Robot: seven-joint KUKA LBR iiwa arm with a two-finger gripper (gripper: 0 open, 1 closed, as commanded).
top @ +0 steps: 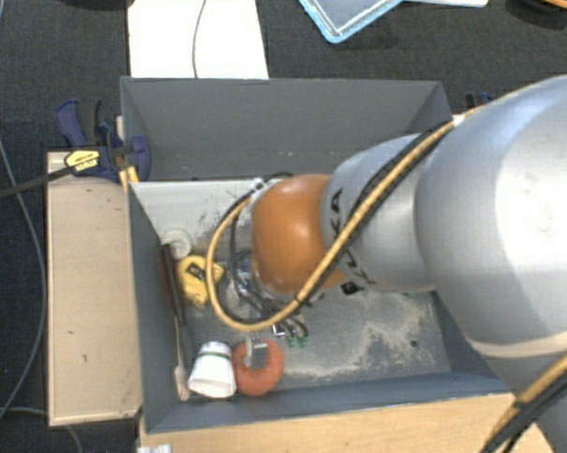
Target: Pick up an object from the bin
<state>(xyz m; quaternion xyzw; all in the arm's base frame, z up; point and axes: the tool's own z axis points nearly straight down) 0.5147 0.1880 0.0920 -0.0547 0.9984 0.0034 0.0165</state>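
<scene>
Orange-red round lump (263,374): lies on the floor of the grey metal bin (279,118), lower left of the frame, close to the front wall.
Left neighbour: white cap-shaped plastic piece (212,371), touching the lump or just beside it; cannot tell which.
Gripper (259,347): hangs below the arm's orange wrist cover (284,232), low over the top of the lump. Spread or closed: cannot tell, the tip is too small and part hidden. Nothing visibly held.
Other things: yellow lumpy toy-like piece (194,276) at middle left; small white ring (176,242) above it; thin dark rod (172,306) along the left wall; small green bits (296,335) just right of the gripper.
Handling (judged): the lump looks small and light, with a matt skin, so probably not slippery. Stiff or soft: unclear. Rounded sides may roll out of a loose pinch.
Where to hold (judged): across the widest middle, top-down, closing along the line that keeps clear of the white cap.
Risk (judged): the cap may be nudged or pinched along with it.
</scene>
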